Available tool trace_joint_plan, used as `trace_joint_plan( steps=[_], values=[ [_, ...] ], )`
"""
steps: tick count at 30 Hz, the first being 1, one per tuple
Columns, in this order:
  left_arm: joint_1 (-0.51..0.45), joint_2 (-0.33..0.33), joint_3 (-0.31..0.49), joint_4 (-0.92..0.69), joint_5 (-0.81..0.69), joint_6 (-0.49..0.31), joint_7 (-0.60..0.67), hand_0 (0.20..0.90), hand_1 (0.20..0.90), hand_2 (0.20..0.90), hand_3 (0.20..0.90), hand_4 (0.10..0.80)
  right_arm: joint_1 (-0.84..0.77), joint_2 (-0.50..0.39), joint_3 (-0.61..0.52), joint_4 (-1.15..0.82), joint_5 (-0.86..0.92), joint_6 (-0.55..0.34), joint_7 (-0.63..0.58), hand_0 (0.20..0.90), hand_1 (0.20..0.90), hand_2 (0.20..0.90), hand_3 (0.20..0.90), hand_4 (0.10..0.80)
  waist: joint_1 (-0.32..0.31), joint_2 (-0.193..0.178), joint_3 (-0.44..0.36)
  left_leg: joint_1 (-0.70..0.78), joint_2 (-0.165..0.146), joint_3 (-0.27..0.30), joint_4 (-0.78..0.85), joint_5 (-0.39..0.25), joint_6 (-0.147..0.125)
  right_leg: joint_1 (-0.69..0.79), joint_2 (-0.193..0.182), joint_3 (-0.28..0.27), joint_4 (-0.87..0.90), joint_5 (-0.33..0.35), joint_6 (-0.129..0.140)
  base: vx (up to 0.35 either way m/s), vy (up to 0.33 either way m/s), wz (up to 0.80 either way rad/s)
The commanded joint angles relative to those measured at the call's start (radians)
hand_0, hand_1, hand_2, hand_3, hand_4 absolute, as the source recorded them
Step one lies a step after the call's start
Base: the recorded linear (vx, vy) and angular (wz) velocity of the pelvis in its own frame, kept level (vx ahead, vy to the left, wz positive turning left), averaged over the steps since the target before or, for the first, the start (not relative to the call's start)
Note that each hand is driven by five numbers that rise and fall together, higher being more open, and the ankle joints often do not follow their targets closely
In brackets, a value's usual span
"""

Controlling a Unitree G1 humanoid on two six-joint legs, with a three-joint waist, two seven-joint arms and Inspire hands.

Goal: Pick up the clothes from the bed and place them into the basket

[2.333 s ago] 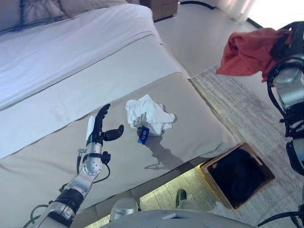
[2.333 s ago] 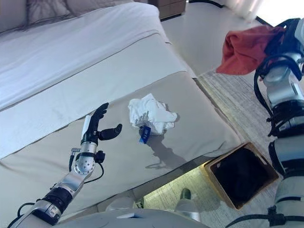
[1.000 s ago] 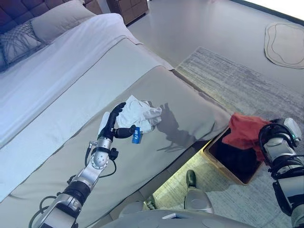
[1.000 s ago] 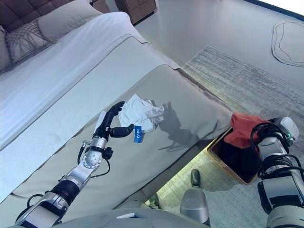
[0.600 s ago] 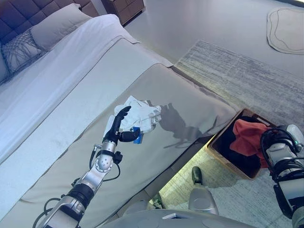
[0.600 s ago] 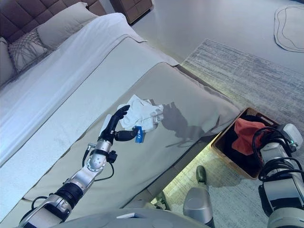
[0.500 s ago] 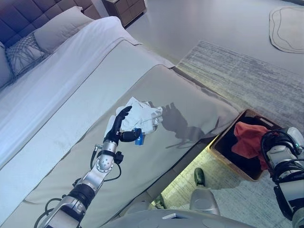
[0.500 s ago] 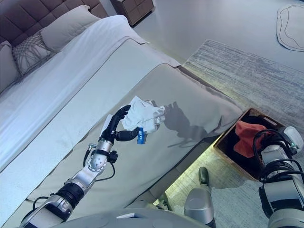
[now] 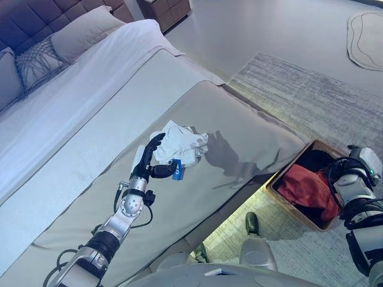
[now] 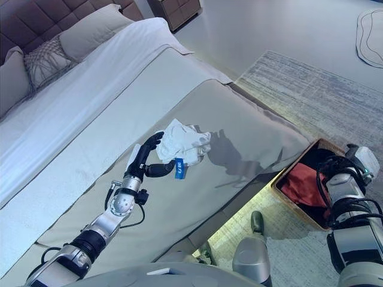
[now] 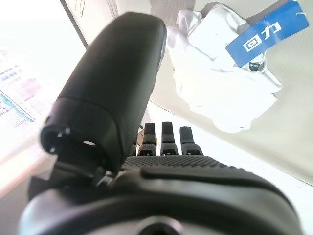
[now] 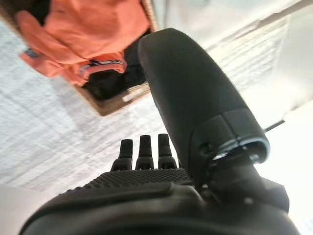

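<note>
- Two garments in play: one white, on the bed; one red, already in the basket.
- Far left, pillows at the head of the bed, well away from the work.
- Left hand reaching across the grey cover to the white garment: fingers straight and held in the air well above the bed, thumb spread wide below, close to a blue tag hanging from the cloth. Nothing pinched as yet; in the wrist view, fingers straight and the cloth lying just beyond them.
- Step in hand, by the look of it: start of the second pickup, hand not yet at the cloth and not closed.
- Next move calls for lowering the hand to the cloth, curling fingers and thumb round a good bunch of fabric, not the tag alone, then lifting clear of the cover and carrying rightward over the bed's edge.
- Possible snag: loose cloth slipping from a shallow pinch.
- Right of the bed, on the rug, sits the basket, dark inside, with the red garment heaped within and touching its near wall.
- Right hand just beside the basket at the far right: fingers straight, holding nothing, red cloth seen apart from it in the wrist view.
</note>
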Motion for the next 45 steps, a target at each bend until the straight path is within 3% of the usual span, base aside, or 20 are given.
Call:
trace_joint_plan(
  steps=[1,7,12,20,30,34,35,39,45],
  values=[
    [-0.041,0.063,0.053,-0.058,-0.032,-0.059,0.069,0.9,0.9,0.9,0.9,0.8,-0.13,-0.053,0.057,-0.056,-0.079,-0.039,-0.104,0.9,0.9,0.9,0.9,0.8,0.026,-0.122,-0.063,0.014,-0.006,-0.02,0.006,-0.043,-0.027,0.054,0.006,0.005,0.007,-0.068,0.001,0.0,0.0,0.0],
    [-0.017,0.049,0.068,-0.047,-0.024,-0.041,0.101,0.9,0.9,0.9,0.9,0.8,-0.208,-0.06,0.115,-0.291,-0.127,-0.049,-0.137,0.9,0.9,0.9,0.9,0.8,0.046,-0.143,-0.064,-0.001,-0.005,-0.048,0.006,-0.041,-0.027,0.056,0.004,-0.008,0.007,-0.069,-0.004,0.015,0.0,0.05],
    [0.003,0.035,0.071,-0.03,-0.02,-0.037,0.12,0.9,0.9,0.9,0.9,0.8,-0.287,-0.068,0.157,-0.343,-0.184,-0.087,-0.138,0.9,0.9,0.9,0.9,0.8,0.081,-0.149,-0.063,-0.016,-0.01,-0.078,0.006,-0.034,-0.027,0.064,-0.007,-0.038,0.007,-0.077,-0.01,0.021,0.02,0.16],
    [0.035,0.047,0.085,-0.035,-0.023,-0.047,0.125,0.9,0.9,0.9,0.9,0.8,-0.463,-0.065,0.288,-0.323,-0.199,-0.042,-0.098,0.9,0.9,0.9,0.9,0.8,0.16,-0.159,-0.052,-0.059,-0.021,-0.143,0.01,-0.023,-0.023,0.075,-0.03,-0.106,0.014,-0.092,-0.019,0.033,-0.001,0.27],
    [0.042,0.071,0.093,-0.079,-0.056,-0.135,0.12,0.9,0.9,0.9,0.9,0.8,-0.71,-0.031,0.476,-0.243,-0.193,0.022,-0.035,0.9,0.9,0.9,0.9,0.8,0.253,-0.137,0.022,-0.162,-0.038,-0.221,0.057,-0.016,-0.017,-0.005,-0.059,-0.176,0.129,-0.149,-0.042,-0.015,0.012,0.27],
    [-0.017,0.079,0.069,-0.114,-0.068,-0.172,0.144,0.9,0.9,0.9,0.9,0.8,-0.81,-0.026,0.541,-0.168,-0.186,0.013,-0.041,0.9,0.9,0.9,0.9,0.8,0.278,-0.122,0.111,-0.282,-0.045,-0.239,0.241,-0.062,-0.009,-0.111,-0.1,-0.195,0.319,-0.217,-0.065,-0.136,0.009,0.18],
    [-0.028,0.081,0.065,-0.13,-0.063,-0.175,0.156,0.9,0.9,0.9,0.9,0.8,-0.825,-0.017,0.554,-0.148,-0.182,0.011,-0.05,0.9,0.9,0.9,0.9,0.8,0.287,-0.123,0.136,-0.303,-0.047,-0.243,0.3,-0.099,-0.007,-0.139,-0.113,-0.187,0.393,-0.259,-0.062,-0.048,-0.013,0.21],
    [-0.055,0.109,0.056,-0.199,-0.057,-0.152,0.183,0.9,0.9,0.9,0.9,0.8,-0.854,0.026,0.551,-0.111,-0.171,0.038,-0.059,0.9,0.9,0.9,0.9,0.8,0.318,-0.134,0.221,-0.449,-0.062,-0.261,0.574,-0.217,0.035,-0.263,-0.171,-0.181,0.668,-0.352,-0.087,-0.061,-0.009,0.21],
    [-0.041,0.113,0.048,-0.23,-0.077,-0.129,0.178,0.9,0.9,0.9,0.9,0.8,-0.866,0.054,0.535,-0.063,-0.187,0.078,-0.008,0.9,0.9,0.9,0.9,0.8,0.344,-0.127,0.267,-0.588,-0.091,-0.291,0.774,-0.299,0.078,-0.38,-0.214,-0.165,0.857,-0.403,-0.091,-0.003,0.017,0.11]
  ],
)
